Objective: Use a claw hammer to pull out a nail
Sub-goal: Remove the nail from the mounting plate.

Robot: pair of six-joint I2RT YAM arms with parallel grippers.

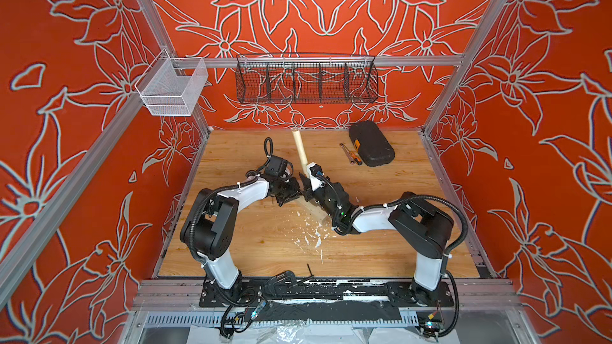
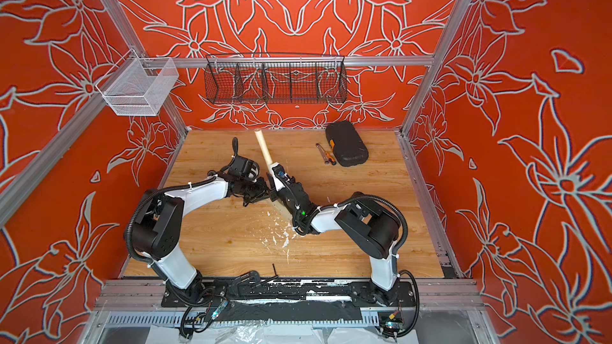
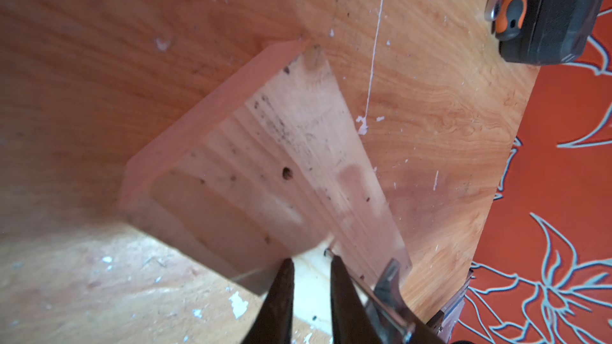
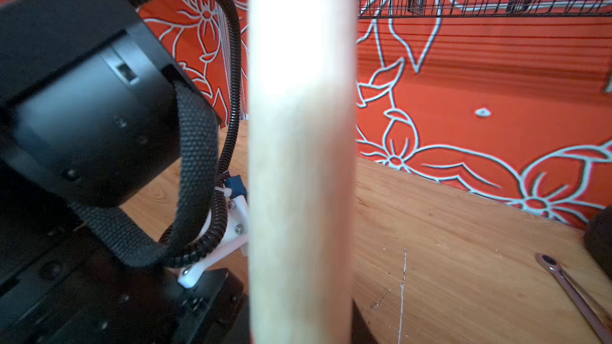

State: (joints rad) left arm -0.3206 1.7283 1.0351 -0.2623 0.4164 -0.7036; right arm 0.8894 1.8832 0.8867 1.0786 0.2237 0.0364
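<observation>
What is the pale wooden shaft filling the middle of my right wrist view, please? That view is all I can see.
Observer: It is the handle of a hammer, clamped in the right gripper and slanting up toward the back wall.
Operator: Thank you. What lies underneath?
Observer: A pale wood block, flat on the table, with several small dark holes in its top.
Operator: And where is the left gripper?
Observer: At one end of that block, right beside a grey steel piece, probably the hammer's head.
</observation>
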